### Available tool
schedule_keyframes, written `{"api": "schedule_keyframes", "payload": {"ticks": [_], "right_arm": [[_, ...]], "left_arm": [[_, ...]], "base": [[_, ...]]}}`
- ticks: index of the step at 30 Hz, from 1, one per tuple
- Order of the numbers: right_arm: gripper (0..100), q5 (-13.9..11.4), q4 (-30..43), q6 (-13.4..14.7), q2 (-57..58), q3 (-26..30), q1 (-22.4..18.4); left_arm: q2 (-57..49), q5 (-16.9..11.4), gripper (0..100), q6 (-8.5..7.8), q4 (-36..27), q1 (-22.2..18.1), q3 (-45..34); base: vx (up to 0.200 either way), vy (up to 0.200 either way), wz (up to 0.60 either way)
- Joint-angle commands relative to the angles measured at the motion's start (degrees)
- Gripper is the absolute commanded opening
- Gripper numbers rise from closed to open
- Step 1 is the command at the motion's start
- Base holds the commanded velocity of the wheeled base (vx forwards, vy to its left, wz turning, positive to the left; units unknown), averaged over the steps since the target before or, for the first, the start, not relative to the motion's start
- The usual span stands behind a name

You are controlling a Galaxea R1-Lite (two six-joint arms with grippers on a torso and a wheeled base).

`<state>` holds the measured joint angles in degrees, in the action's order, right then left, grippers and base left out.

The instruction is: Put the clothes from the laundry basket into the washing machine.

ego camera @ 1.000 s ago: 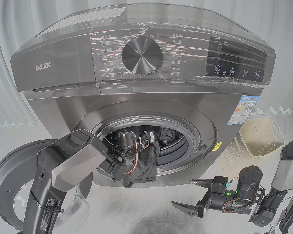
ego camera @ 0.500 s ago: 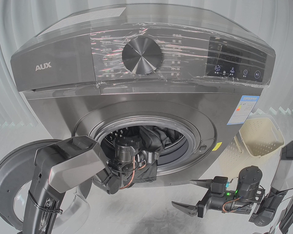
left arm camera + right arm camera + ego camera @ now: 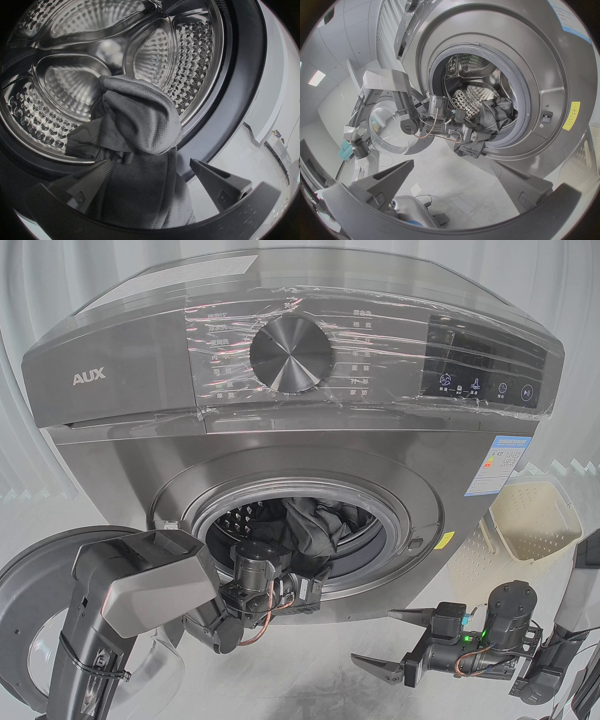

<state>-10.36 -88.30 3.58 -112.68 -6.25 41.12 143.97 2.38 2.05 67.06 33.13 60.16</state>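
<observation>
Dark garment [image 3: 310, 529] straddles drum rim [image 3: 365, 573]; laundry basket [image 3: 537, 521] beside.

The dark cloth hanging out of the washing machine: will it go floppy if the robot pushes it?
Probably floppy: the dark cloth folds and bunches over the rim of the washing machine. It looks thin, so it is likely light. The part hanging outside might slide out again if pushed loosely.
</observation>
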Motion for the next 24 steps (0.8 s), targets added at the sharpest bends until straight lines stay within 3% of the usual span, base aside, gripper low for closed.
{"api": "schedule_keyframes", "payload": {"ticks": [1, 11, 15, 19, 24], "right_arm": [[100, -0.1, -0.03, 0.02, 0.09, 0.01, -0.16], [100, -0.01, -0.03, 0.11, 0.09, -0.07, -0.07], [100, -0.01, -0.03, 0.11, -0.09, -0.16, 0.01], [100, -0.01, -0.03, 0.11, 0.09, -0.07, -0.16], [100, -0.01, -0.03, 0.2, 0.0, -0.16, -0.25]], "left_arm": [[1.66, 0.08, 0, -0.03, -0.26, -0.35, 0.31], [1.14, 0.61, 0, 0.15, -0.09, -0.53, 3.12], [1.22, 0.87, 0, 1.38, 1.05, 0.0, 8.92], [1.58, 2.9, 0, 3.75, 1.05, -0.18, 16.83], [2.37, 3.42, 0, 4.19, 0.97, -0.44, 20.87]], "base": [[0.0, 0.0, 0.0], [0.0, 0.0, 0.0], [0.0, 0.0, 0.0], [0.0, 0.0, 0.0], [0.0, 0.0, 0.0]]}}
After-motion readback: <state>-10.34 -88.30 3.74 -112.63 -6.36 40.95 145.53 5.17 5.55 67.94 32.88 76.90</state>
